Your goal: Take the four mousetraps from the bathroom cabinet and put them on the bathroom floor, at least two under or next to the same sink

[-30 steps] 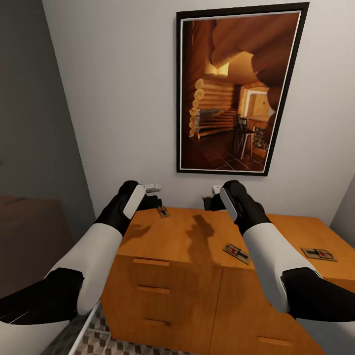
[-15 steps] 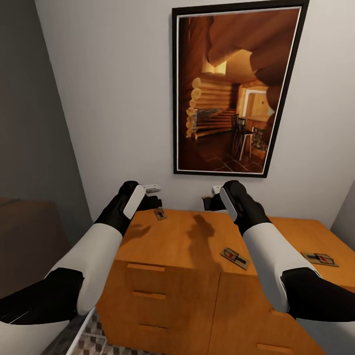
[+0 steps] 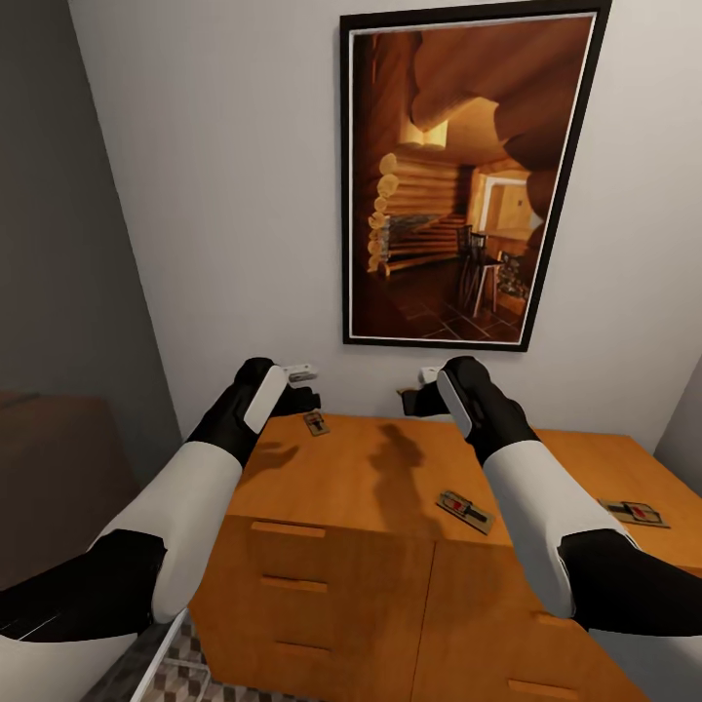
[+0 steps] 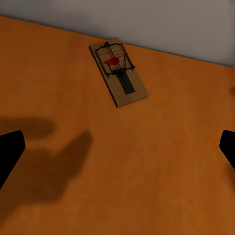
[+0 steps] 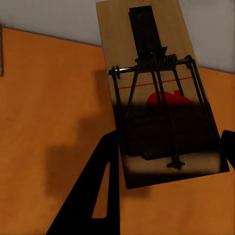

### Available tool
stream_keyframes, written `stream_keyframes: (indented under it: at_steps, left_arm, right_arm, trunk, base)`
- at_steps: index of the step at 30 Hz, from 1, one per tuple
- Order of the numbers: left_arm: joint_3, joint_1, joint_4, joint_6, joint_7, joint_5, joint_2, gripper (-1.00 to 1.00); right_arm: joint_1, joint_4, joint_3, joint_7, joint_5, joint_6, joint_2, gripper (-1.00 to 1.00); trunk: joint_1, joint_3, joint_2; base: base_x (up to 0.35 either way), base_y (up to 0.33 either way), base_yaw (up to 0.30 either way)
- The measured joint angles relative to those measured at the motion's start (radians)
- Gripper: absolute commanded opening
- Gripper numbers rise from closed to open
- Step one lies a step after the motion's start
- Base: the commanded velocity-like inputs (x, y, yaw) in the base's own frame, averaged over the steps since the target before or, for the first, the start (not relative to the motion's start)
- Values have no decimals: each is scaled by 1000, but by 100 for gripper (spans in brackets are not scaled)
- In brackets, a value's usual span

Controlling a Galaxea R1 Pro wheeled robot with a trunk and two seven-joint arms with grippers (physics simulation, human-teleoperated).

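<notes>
Barely started: my right gripper (image 5: 166, 152) pinches one mousetrap (image 5: 156, 88); left gripper (image 4: 117, 147), spread, hovers over another (image 4: 118, 72) at its 12 o'clock. Nothing's floored yet.

Soft even light, arm shadows on cabinet (image 3: 370, 478)

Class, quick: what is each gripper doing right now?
Left gripper: open, empty, above the orange-brown wooden cabinet.
Right gripper: shut on a small tan wooden mousetrap.
</notes>
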Motion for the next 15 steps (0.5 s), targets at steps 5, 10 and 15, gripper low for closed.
stream_keyframes:
  at_steps: [5,10,15]
  left_arm:
    - [0,0,-1,1,-6,0,0,100]
    - [1,0,-3,2,-9,-1,0,100]
    - [2,0,-4,2,-9,-1,0,100]
  right_arm:
    - [6,-22,1,6,7,0,-43,-100]
    - [11,-173,-1,10,14,0,-146,-100]
    - [63,-333,-1,37,9,0,-271,-100]
  trunk:
    - [0,0,0]
    - [0,0,0]
    - [0,0,0]
  base:
    - [0,0,0]
    - [0,0,0]
    - [0,0,0]
